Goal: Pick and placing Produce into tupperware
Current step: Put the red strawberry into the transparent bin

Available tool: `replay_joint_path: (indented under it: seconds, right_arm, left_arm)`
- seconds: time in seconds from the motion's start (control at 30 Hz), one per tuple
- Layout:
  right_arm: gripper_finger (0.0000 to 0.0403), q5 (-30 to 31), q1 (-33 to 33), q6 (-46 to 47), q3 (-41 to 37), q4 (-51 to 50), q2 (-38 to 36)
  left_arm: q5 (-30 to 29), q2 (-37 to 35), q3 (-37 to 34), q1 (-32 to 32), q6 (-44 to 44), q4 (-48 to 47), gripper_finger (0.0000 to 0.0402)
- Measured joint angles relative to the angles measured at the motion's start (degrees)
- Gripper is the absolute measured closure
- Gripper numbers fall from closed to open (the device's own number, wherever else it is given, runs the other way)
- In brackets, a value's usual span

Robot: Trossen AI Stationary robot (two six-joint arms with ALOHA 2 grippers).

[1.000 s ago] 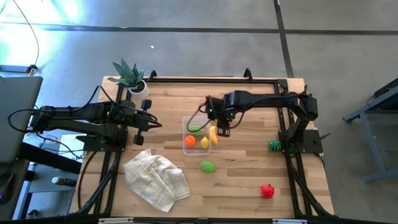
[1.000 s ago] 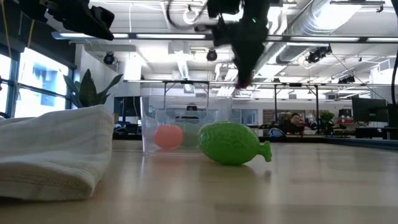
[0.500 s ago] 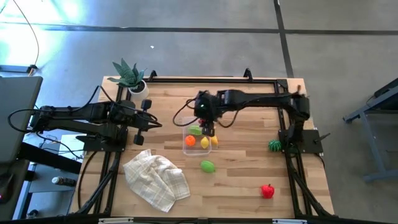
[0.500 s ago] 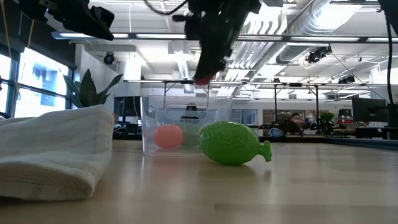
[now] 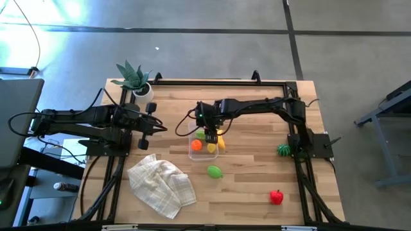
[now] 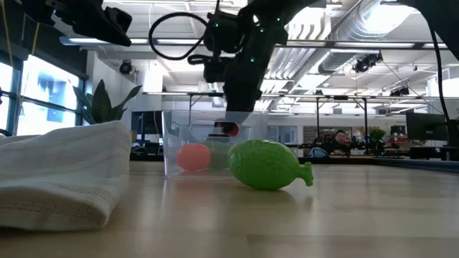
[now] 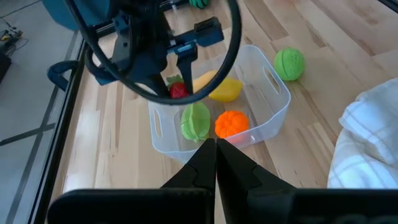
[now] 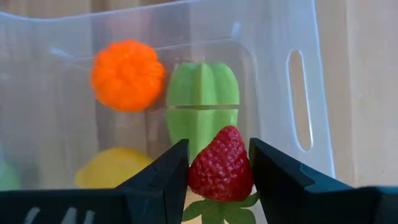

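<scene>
Right gripper jaws clamp a strawberry directly over the tupperware, lined up to drop; left gripper jaws closed, parked beside the tupperware.

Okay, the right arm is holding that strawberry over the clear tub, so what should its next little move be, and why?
Probably open the fingers and let go. The right gripper pinches the strawberry directly above the tub, already down at its rim in the low view. The orange, green piece and lemon lie below, so it should fall in among them.
</scene>
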Motion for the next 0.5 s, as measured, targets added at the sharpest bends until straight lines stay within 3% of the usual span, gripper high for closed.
replay_joint_path:
  seconds: [0.5]
  right_arm:
    - [0.0254, 1.3, -0.5, 0.8, 0.0, 0.2, 4.1]
  left_arm:
    - [0.0, 0.0, 0.0, 0.0, 0.0, 0.0, 0.0399]
